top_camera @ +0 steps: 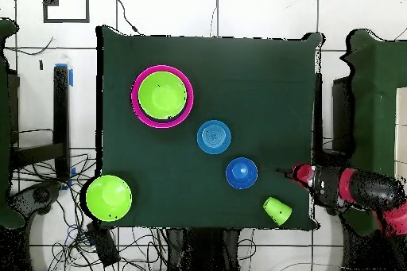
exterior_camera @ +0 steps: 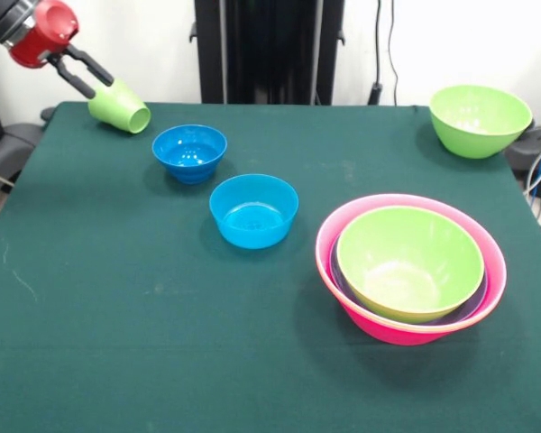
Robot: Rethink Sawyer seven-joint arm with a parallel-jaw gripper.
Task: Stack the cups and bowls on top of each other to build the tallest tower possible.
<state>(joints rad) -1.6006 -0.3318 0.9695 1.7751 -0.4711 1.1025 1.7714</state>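
1. Gripper [exterior_camera: 97, 83], front view: the red and black arm enters at the upper left; its two black fingers [exterior_camera: 79, 81] are open near the base end of the light-green cup [exterior_camera: 120, 106].
2. Light-green cup: lying on its side, mouth facing toward the table's middle, on the far left corner of the green table [exterior_camera: 162, 343]. In the overhead view the cup [top_camera: 277, 210] lies near the table's lower right corner, beside the arm [top_camera: 350, 188].
3. Two small blue bowls: one [exterior_camera: 190, 152] stands just right of the cup, the other [exterior_camera: 253, 210] nearer the camera; they stand apart, both upright.
4. Tower [exterior_camera: 409, 267]: a big pink bowl outermost, a purple rim showing inside it, a green bowl [exterior_camera: 409, 260] innermost; it stands right of centre, toward the near side.
5. Second green bowl [exterior_camera: 480, 119]: alone and upright at the far right corner.
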